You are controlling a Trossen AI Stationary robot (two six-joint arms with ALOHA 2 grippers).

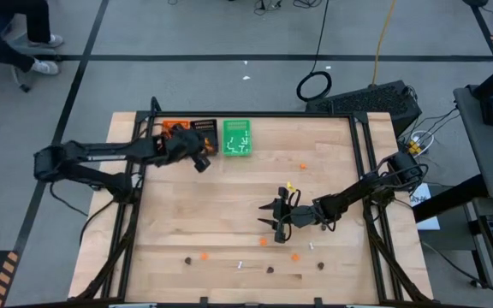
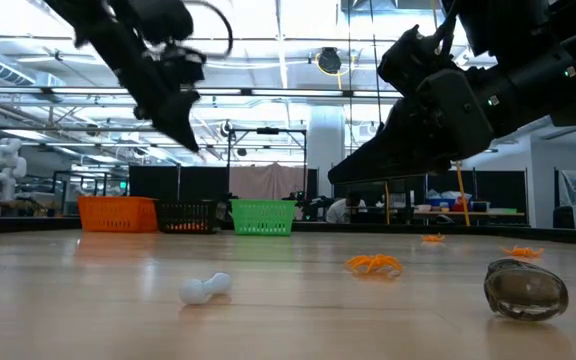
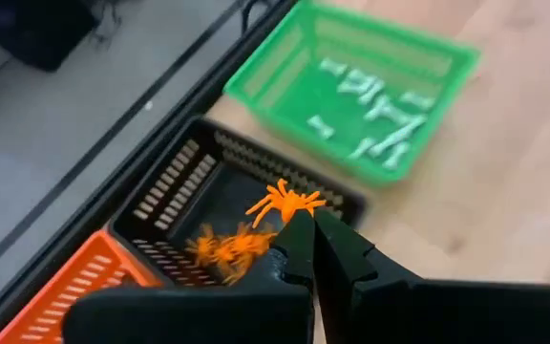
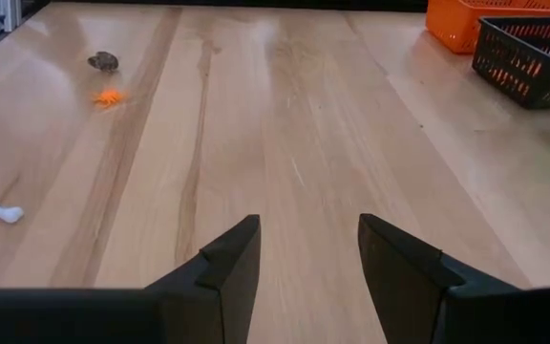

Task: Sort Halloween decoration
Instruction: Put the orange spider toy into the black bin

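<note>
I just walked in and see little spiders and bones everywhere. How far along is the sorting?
Partly done. The green tray already holds white bones, and the black tray holds several orange spiders. In hand: the left gripper is shut on an orange spider above the black tray. The right gripper hangs open and empty over the table. Left: loose pieces, including a white bone, another orange spider and a dark trinket.

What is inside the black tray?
Orange spiders lie piled in the black tray. The left gripper, shut on another spider, hangs over it and hides part of the floor, so more may lie beneath.
</note>
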